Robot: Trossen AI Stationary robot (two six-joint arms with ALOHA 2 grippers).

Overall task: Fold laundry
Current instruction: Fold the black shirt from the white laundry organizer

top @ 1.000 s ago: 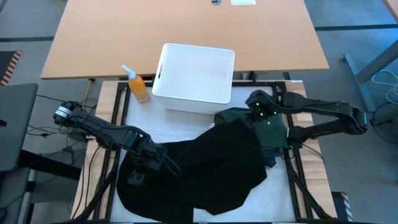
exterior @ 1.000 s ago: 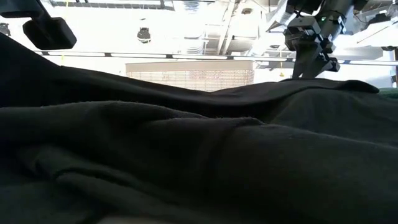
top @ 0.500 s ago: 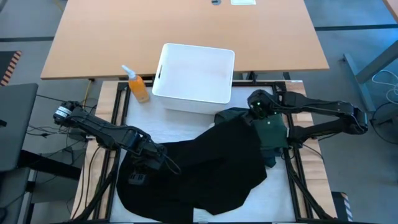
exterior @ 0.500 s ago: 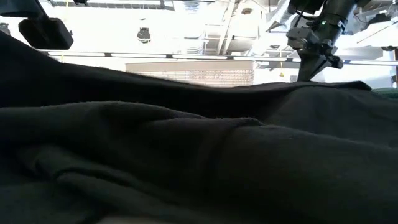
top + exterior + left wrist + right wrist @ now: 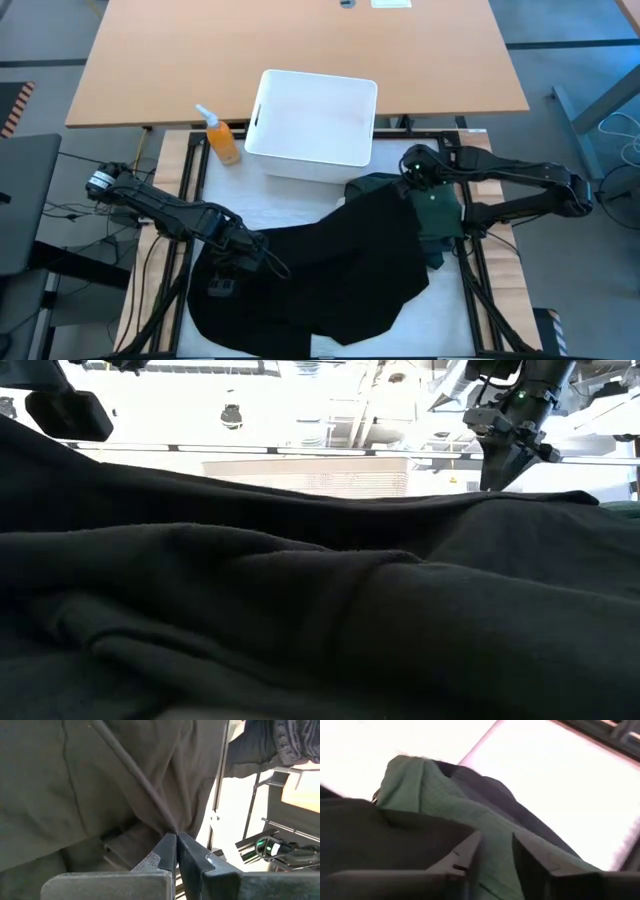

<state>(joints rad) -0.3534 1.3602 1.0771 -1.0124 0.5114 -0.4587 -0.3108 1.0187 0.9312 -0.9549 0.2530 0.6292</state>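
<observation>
At lower left of the high view: left gripper (image 5: 232, 264), fingers pressed together, pinching a gathered fold of the black garment (image 5: 330, 270); in the left wrist view, cloth creasing into radiating folds right at the closed tips (image 5: 175, 836); staying where it was a second ago

At centre and lower centre of the high view: black garment lying spread over the work surface, stretching from the left gripper up to the right one; filling about the lower two thirds of the low view (image 5: 300, 620) as a dark ridge

At right of centre in the high view: right gripper (image 5: 418, 172) hanging over the upper right edge of the black garment, beside the dark green garment (image 5: 436, 214). Having shifted only slightly over the last second, standing at about the same height at upper right of the low view (image 5: 500, 468). Fingers (image 5: 465, 857) standing apart in the right wrist view, green cloth (image 5: 440, 785) showing through the gap; not visibly gripping anything

Judging from this: looking like a re-grasp at the far corner while the left pinch is anchoring the near one; folding not yet begun, garment lying unflattened and overlapping the green one

At upper centre of the high view: white bin (image 5: 300, 160), touching no cloth; to its left, an orange spray bottle (image 5: 222, 140)

Brands, labels, writing: none readable on bin, bottle, garments or arms; bottle label too small to be making out
</observation>
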